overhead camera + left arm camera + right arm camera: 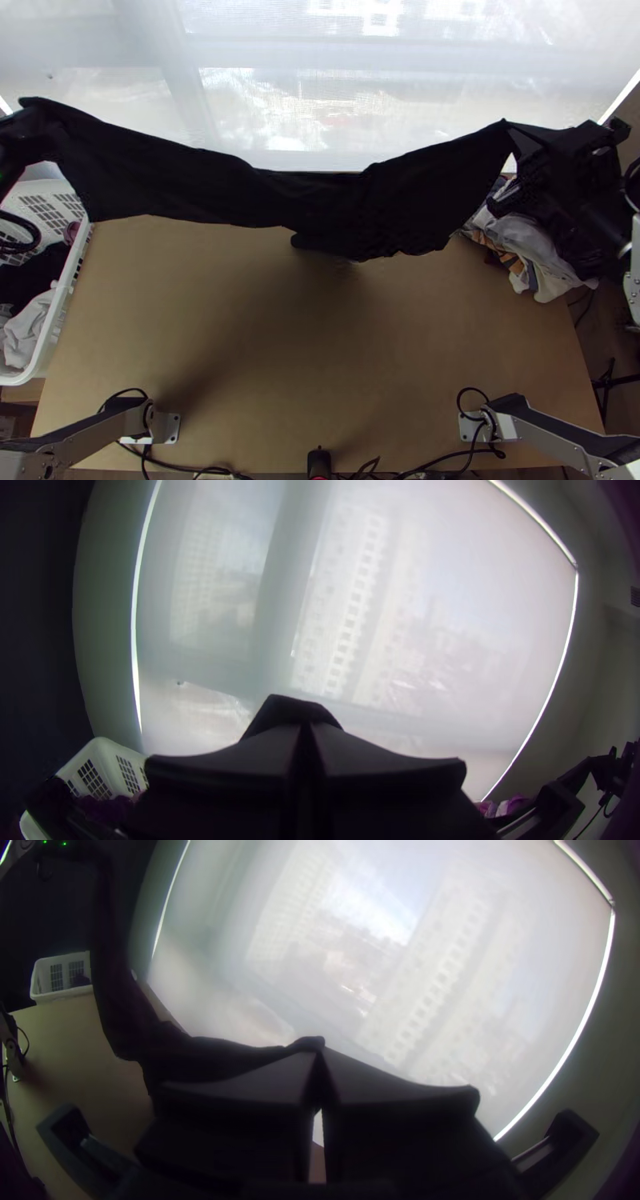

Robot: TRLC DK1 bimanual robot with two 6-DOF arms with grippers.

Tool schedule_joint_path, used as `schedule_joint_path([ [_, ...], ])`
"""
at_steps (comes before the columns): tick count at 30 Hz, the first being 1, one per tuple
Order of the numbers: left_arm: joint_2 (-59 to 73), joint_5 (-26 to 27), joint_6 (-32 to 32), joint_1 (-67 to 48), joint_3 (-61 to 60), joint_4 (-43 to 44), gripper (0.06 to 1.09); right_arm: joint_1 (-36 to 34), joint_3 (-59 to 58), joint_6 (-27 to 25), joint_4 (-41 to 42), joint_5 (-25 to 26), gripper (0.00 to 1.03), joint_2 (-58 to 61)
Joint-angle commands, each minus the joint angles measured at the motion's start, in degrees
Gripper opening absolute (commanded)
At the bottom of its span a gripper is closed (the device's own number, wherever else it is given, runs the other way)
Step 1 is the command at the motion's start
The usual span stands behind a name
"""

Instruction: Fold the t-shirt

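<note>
Right up close, the left hand (305, 730) is closed on one end of the shirt (312, 200), the right hand (320, 1053) pinching the other. It hangs above the desk's (280, 336) far side, dipping mid-span (nervy stuff, this). Pull too hard and an end could slip free; lower it unevenly and the cloth may bunch or catch the basket (58, 320).

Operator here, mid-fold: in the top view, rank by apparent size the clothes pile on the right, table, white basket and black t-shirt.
1. Table
2. Black t-shirt
3. White basket
4. Clothes pile
</note>
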Motion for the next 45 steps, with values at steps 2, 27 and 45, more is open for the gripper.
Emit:
schedule_joint_path([
  [2,-5.2,-0.9,4.4,0.2,7.6,-2.3,0.09,1.6,4.9,-0.2,-1.9,0.0,0.03,-3.7],
  [27,-20.1,-1.1,7.4,0.1,8.6,-18.2,0.09,4.7,6.3,0.5,-4.3,-0.3,0.02,-22.3],
  [45,-23.0,3.0,5.2,-1.7,-44.4,8.9,0.09,5.6,-34.1,6.6,15.2,-0.5,0.03,-18.8],
])
